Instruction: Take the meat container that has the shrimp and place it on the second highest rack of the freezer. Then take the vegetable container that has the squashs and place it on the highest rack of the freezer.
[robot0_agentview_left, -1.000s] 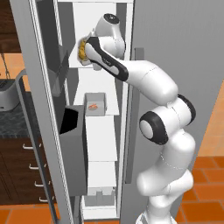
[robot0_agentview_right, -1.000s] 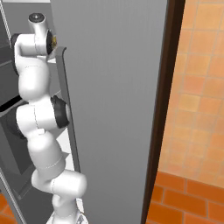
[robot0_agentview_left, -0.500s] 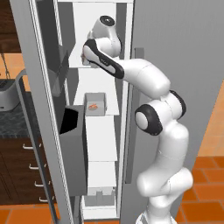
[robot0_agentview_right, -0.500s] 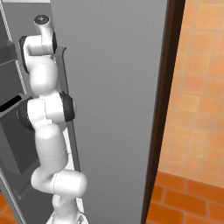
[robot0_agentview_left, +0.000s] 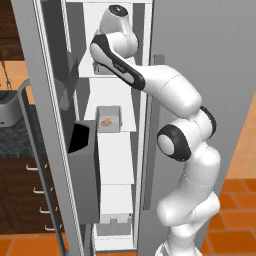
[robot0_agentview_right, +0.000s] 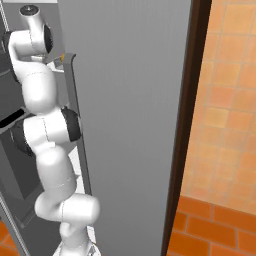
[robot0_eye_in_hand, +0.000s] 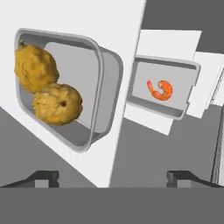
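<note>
The hand (robot0_eye_in_hand: 112, 177) is wide open and holds nothing. The squash container (robot0_eye_in_hand: 65, 87) lies on the highest rack, the shrimp container (robot0_eye_in_hand: 164, 89) lower. Pulling back carelessly could knock the squash container off.

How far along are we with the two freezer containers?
Both look placed: the shrimp container sits on a lower rack and the squash container on the rack above. The fingers stand apart, holding nothing. What's left is pulling the arm out of the freezer.
</note>
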